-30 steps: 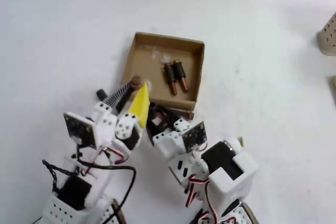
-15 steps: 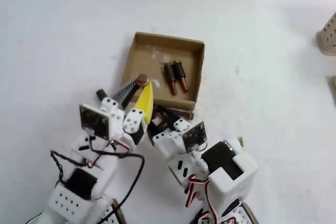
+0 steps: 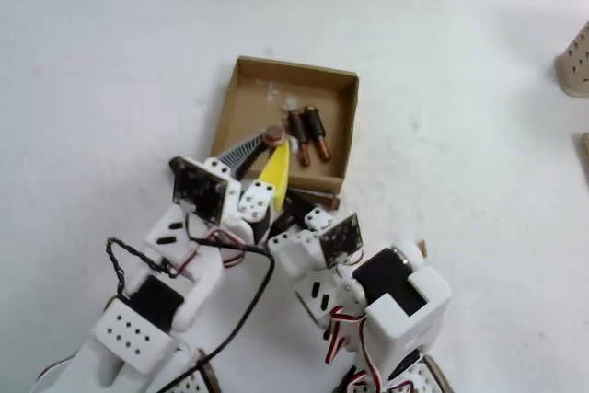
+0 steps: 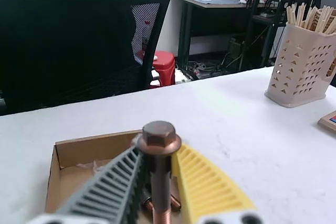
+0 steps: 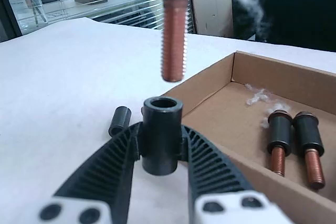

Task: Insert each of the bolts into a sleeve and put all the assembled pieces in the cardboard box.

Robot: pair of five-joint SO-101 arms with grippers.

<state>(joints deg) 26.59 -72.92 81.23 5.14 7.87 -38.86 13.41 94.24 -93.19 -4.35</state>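
My left gripper (image 3: 272, 141), with one grey and one yellow finger, is shut on a copper bolt (image 4: 159, 177) held upright, head up. In the right wrist view the bolt's threaded end (image 5: 173, 40) hangs just above a black sleeve (image 5: 161, 140), a small gap between them. My right gripper (image 5: 161, 136) is shut on that sleeve, held upright beside the near wall of the cardboard box (image 3: 248, 89). Two assembled pieces (image 3: 309, 135) lie side by side in the box. One loose sleeve (image 5: 119, 121) lies on the table just outside the box.
A beige perforated holder (image 4: 302, 61) full of sticks stands far off at the table's right edge (image 3: 575, 62). Both arms crowd the near side of the box. White table lies open to the left and right of the box.
My left arm has carried the bolt to the right, from the box's left wall to over the sleeve in the right gripper. The right arm has stayed still.
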